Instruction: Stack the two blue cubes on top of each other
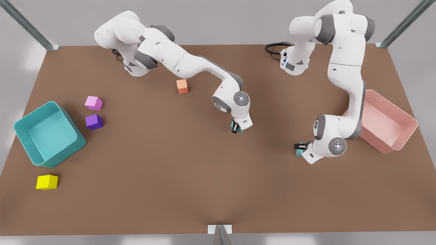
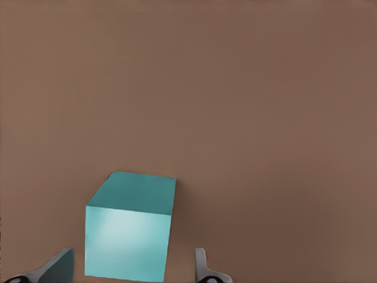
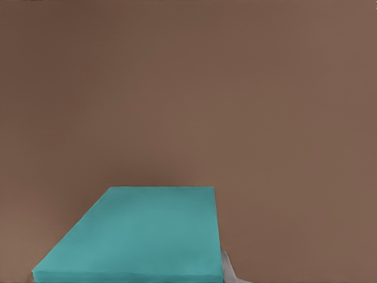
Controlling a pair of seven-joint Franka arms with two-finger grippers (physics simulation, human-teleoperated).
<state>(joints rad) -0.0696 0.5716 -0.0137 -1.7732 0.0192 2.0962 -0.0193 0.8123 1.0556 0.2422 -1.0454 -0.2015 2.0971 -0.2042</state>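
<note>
Two small matte teal cubes sit well apart mid-bench, one (image 2: 129,233) between the left pincer's (image 2: 132,268) spread fingers, the other (image 3: 138,236) under the right pincer (image 1: 301,148), grip state unclear, probably pre-lift.

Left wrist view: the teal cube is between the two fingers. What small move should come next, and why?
Probably close the left gripper on the blue cube: its fingers stand open on both sides, with gaps, and the cube rests on the table. The right gripper sits low over the other blue cube.
</note>
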